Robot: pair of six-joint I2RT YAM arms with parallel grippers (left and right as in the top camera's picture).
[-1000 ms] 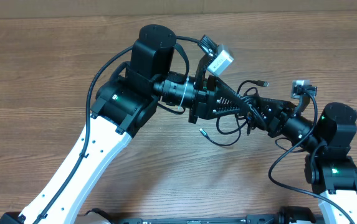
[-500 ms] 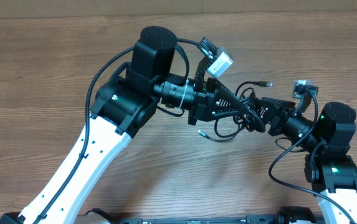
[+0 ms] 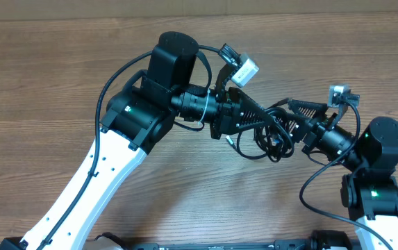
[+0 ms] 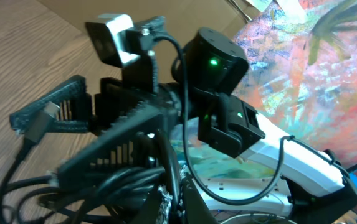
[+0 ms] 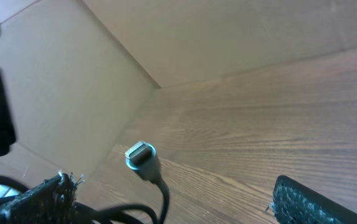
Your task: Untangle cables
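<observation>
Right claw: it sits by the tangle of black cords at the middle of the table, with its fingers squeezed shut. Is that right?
Not quite. The right claw does sit by the tangle of black cords at the middle of the table, but its fingers are wide open, not shut. The right wrist view shows them far apart.

right gripper: nearly shut -> wide open now | cables: loop pulled in some, loose plug crept up

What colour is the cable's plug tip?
Silver plug tip on a black cable, clearest in the right wrist view.
</observation>
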